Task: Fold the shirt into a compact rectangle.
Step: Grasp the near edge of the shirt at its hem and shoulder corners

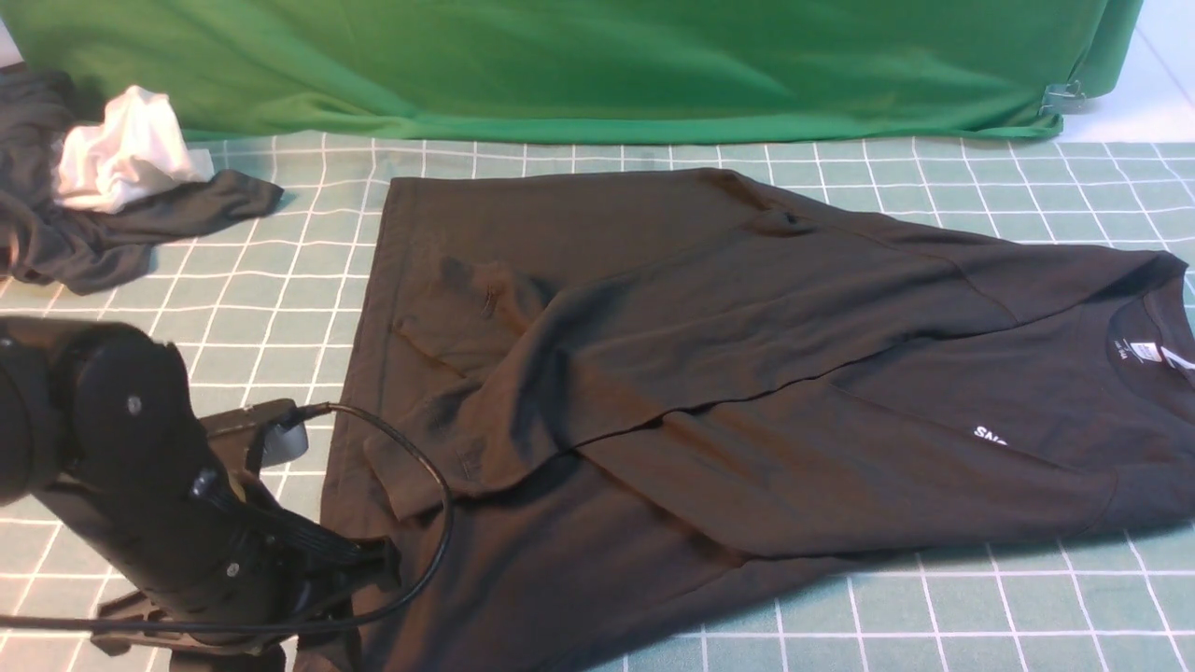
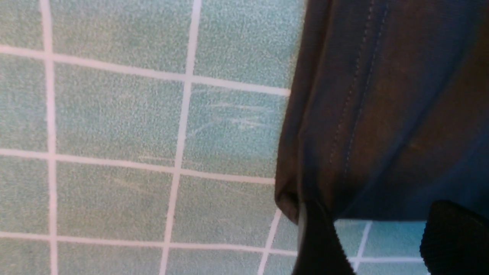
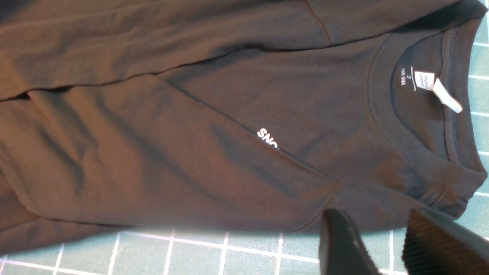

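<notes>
1. The large black long-sleeved shirt [image 1: 747,373] lies across the green gridded mat [image 1: 934,607], collar right, hem left.
2. The left gripper [image 2: 378,233] gapes at the near hem corner; the right gripper [image 3: 376,240] gapes beside the near shoulder.
3. Push the cloth deep between the jaws before closing.

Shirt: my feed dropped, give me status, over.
Left gripper open at hem corner; right gripper open by shoulder. Shirt flat, sleeves folded in. Grey garment apart, far left.
</notes>
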